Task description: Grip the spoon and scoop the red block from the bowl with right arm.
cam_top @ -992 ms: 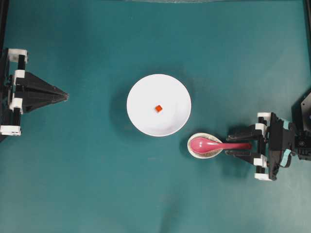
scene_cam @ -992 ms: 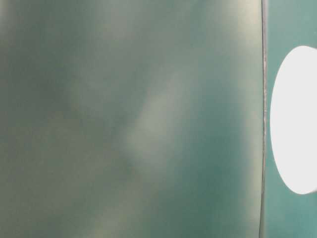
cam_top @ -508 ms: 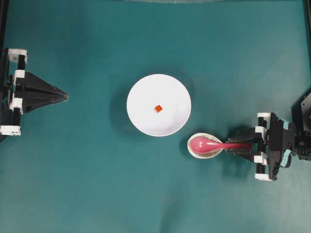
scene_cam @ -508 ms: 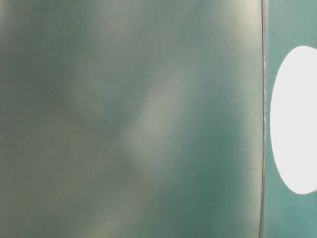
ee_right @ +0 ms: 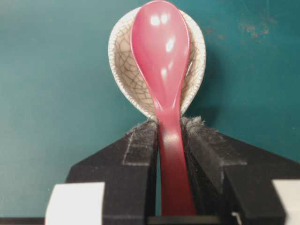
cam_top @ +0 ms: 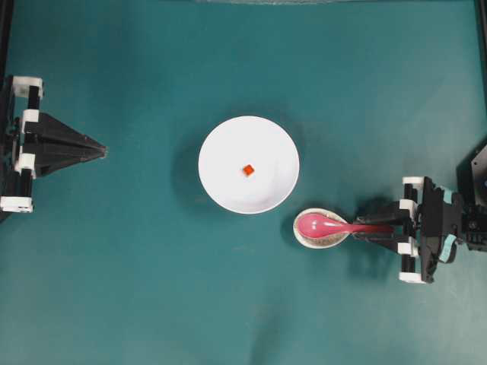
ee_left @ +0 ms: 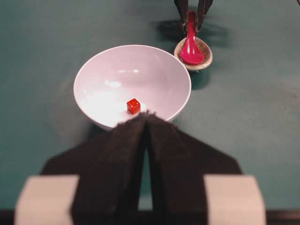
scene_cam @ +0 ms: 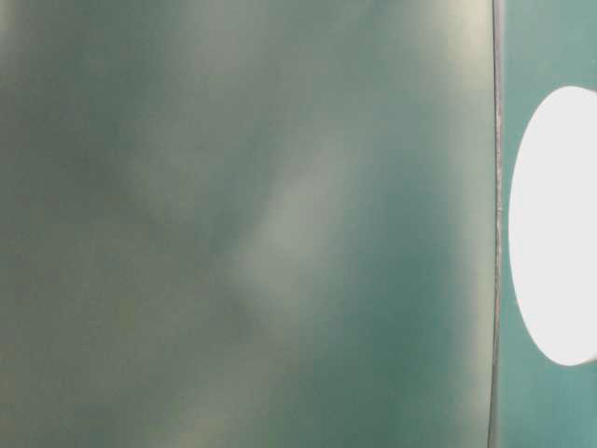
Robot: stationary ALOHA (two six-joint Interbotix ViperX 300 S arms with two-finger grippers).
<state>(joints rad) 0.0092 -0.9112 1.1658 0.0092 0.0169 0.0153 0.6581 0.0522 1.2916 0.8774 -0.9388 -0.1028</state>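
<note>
The pink-red spoon (cam_top: 335,226) lies with its scoop in a small speckled beige dish (cam_top: 308,237), its handle pointing right. My right gripper (cam_top: 365,227) is shut on the handle, and both pads press its sides just behind the dish (ee_right: 124,70). In the right wrist view the spoon (ee_right: 161,51) runs straight out from the gripper (ee_right: 168,124). The red block (cam_top: 248,169) rests in the middle of the white bowl (cam_top: 221,144), up and left of the spoon. My left gripper (cam_top: 101,150) sits shut and empty at the far left, pointing at the bowl (ee_left: 108,65) and block (ee_left: 133,106).
Teal cloth covers the whole table. The table-level view is mostly a blurred green surface, with the white bowl (scene_cam: 560,224) at its right edge. The right arm reaches in from the right edge of the overhead view.
The right gripper's fingers have closed inward from wide open onto the spoon handle. The spoon, the bowl, the block and the left arm have not moved.
</note>
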